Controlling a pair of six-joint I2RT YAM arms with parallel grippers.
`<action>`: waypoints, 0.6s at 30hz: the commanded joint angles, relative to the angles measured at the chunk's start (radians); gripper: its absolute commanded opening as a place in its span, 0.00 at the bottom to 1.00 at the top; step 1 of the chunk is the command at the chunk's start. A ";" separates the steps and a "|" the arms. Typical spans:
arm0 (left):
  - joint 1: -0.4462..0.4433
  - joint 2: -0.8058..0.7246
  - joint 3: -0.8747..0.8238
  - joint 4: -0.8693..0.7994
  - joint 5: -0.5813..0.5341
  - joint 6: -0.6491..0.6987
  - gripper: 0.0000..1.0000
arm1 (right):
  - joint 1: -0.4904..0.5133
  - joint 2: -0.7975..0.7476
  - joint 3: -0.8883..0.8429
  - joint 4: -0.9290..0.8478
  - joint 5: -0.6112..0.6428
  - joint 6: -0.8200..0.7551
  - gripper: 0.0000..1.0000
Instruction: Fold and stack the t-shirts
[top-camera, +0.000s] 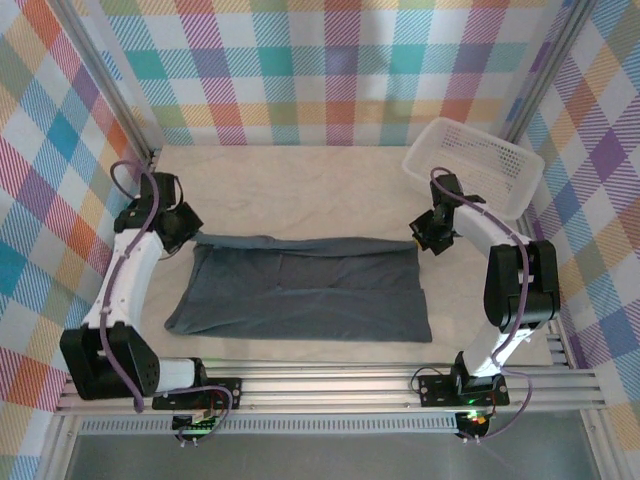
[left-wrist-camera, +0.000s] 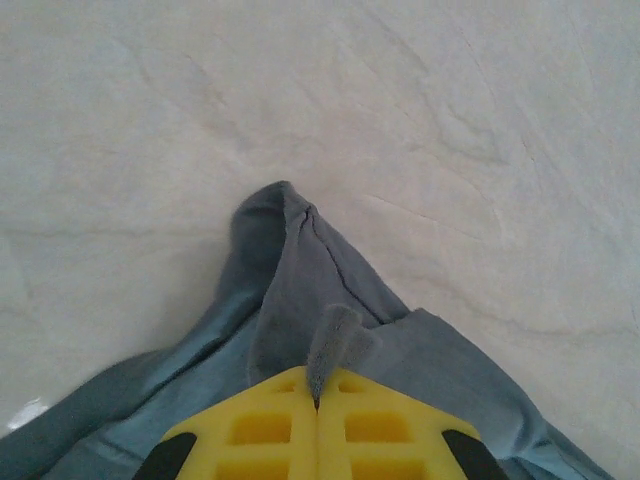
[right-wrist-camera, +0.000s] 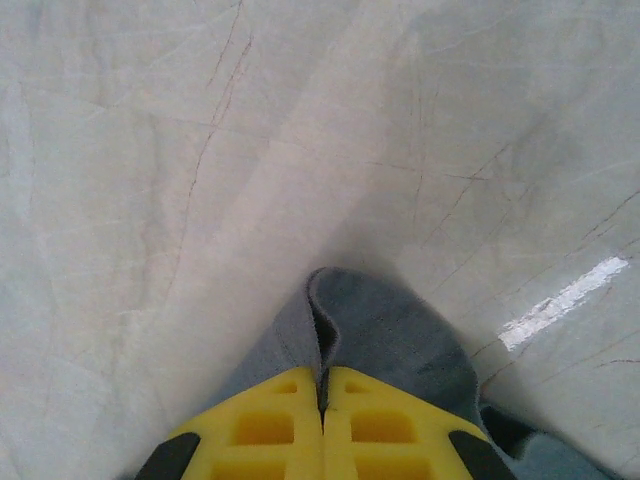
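A dark charcoal-grey t-shirt lies spread in a wide band across the middle of the pale table. My left gripper is shut on its far left corner, and a pinch of grey cloth pokes up between the yellow fingers. At the far right corner my right gripper is also shut on the t-shirt, with a fold of fabric bulging out ahead of the closed yellow fingers. The left corner is held well above the table surface, the right one lower.
A white perforated basket stands tilted at the back right, just behind the right arm. Checked cloth walls and metal posts close in the table on three sides. The aluminium rail with both arm bases runs along the near edge.
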 joint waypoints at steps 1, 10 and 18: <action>0.015 -0.077 -0.058 -0.041 -0.069 -0.039 0.00 | -0.006 -0.053 -0.052 0.005 -0.006 -0.040 0.00; 0.015 -0.232 -0.170 -0.086 -0.161 -0.113 0.00 | -0.005 -0.154 -0.158 0.015 -0.038 -0.052 0.00; 0.015 -0.274 -0.220 -0.110 -0.182 -0.138 0.00 | -0.003 -0.215 -0.205 0.007 -0.071 -0.064 0.00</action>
